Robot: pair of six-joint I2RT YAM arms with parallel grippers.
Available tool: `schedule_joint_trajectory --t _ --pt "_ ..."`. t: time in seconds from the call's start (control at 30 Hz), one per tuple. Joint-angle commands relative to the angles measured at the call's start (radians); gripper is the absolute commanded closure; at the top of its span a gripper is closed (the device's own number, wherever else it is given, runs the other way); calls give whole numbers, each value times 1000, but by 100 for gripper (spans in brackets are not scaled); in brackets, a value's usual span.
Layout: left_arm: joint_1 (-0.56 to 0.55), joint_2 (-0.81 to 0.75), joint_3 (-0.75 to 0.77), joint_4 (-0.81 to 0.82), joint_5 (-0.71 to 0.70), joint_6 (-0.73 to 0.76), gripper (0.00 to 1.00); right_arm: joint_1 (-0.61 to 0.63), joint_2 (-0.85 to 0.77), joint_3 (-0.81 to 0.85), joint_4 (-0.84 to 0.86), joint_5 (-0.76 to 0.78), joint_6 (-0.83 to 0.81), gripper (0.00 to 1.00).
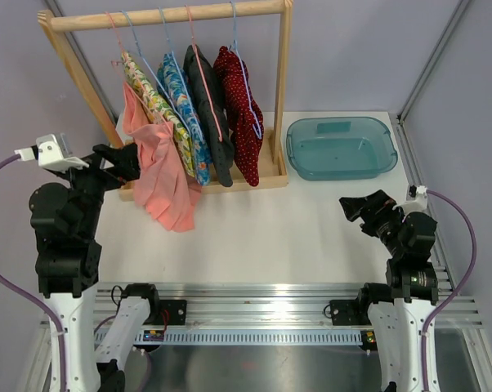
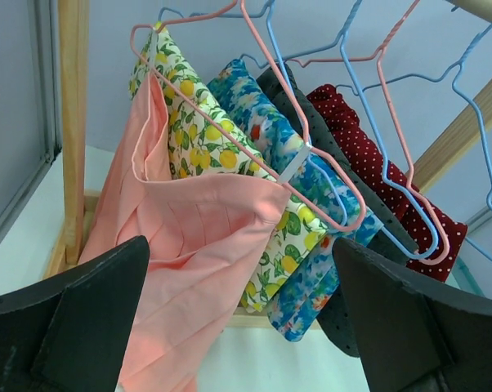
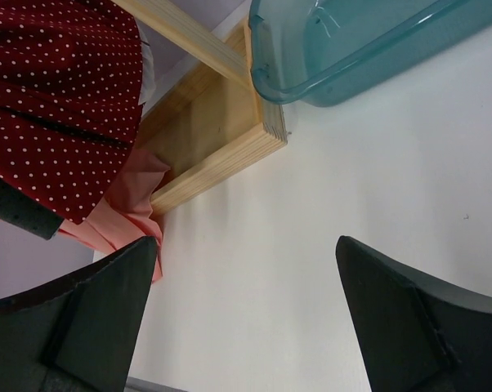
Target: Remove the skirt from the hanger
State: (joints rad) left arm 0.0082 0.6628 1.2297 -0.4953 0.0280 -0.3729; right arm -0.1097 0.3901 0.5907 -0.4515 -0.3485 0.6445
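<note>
- Top external view: the pink skirt [image 1: 158, 174] hangs at the far left end of the wooden rack [image 1: 166, 15]. It is the first of five garments there, and its loose, pleated cloth droops past the rack's base board.
- Left wrist view: the skirt is soft, matte and salmon-coloured with pressed vertical pleats. Its waistband is clipped by its corners to a thin pink wire hanger [image 2: 230, 136].
- One waist corner sits high by the hanger's shoulder. The other sags along the sloping wire.
- Behind it on the rack hang a lemon-print cloth [image 2: 199, 145], a blue floral one [image 2: 266, 122], a dark perforated one [image 2: 356, 184] and a red one with white dots [image 2: 369, 159]. Some are on pale blue wire hangers.
- The left gripper [image 1: 122, 162] is raised at the rack's left side, level with the skirt's upper half. Its blunt black fingers [image 2: 74, 318] are spread wide with nothing between them. I cannot tell whether they brush the fabric.
- The right gripper [image 1: 356, 211] is well above the white table [image 1: 270, 229], to the right of the rack and in front of it. Its wedge-shaped fingers [image 3: 409, 318] are parted and hold nothing.
- A translucent teal plastic bin [image 1: 340, 147] with rounded corners sits just beside the rack's right post.
- Right wrist view: the rack's base is pale, square-cut timber with visible grain.
</note>
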Motion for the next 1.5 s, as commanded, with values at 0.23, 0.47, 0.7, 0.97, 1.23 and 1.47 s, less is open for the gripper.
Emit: schedule_joint_trajectory --t 0.23,0.47,0.7,0.97,1.23,1.47 --pt "-1 536 539 -112 -155 19 1 2 -43 9 -119 -61 -12 1" --pt "-2 765 760 -135 -105 -23 5 2 -48 6 -130 -69 -25 1" --pt "-25 917 869 -138 -71 -38 7 2 -23 24 -139 -95 -40 1" --pt "-25 917 832 -117 -114 -40 62 2 -22 17 -138 -106 -39 1" --pt "-30 917 881 -152 -109 5 100 2 -19 21 -138 -106 -31 0" --pt "-105 874 1031 -219 -220 100 100 2 33 132 -72 -102 -17 0"
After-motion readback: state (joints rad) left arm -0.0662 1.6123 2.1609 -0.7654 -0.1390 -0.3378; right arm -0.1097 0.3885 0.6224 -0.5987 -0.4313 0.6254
